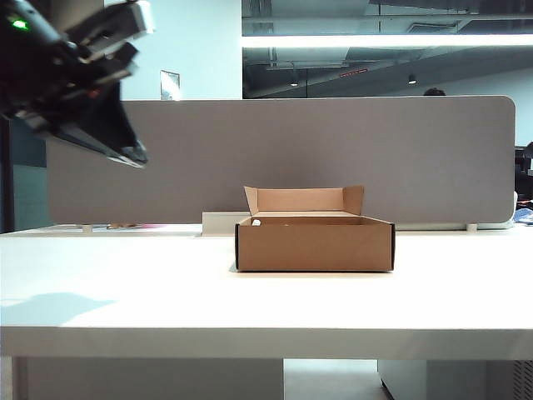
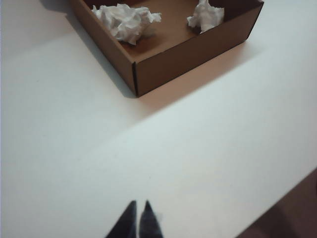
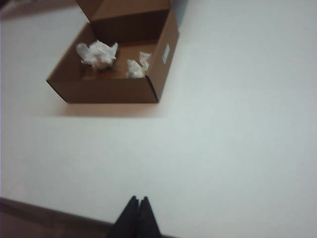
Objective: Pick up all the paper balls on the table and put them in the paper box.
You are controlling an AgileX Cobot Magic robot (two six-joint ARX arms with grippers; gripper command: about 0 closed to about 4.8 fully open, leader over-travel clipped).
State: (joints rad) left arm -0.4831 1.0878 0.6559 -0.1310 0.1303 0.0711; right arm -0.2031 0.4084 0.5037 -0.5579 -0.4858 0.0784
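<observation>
- Left gripper (image 2: pixel 140 218): raised at eight o'clock of the box (image 1: pixel 314 243), fingers together, empty.
- Box mid-table (image 1: pixel 125 283); paper balls (image 2: pixel 126 21) inside, two or three, count unclear; none seen on bare top.
- Right gripper (image 3: pixel 139 215): near front edge, at five o'clock of box, fingers together, empty.
- Likely the closing step: check for strays, else park.
</observation>
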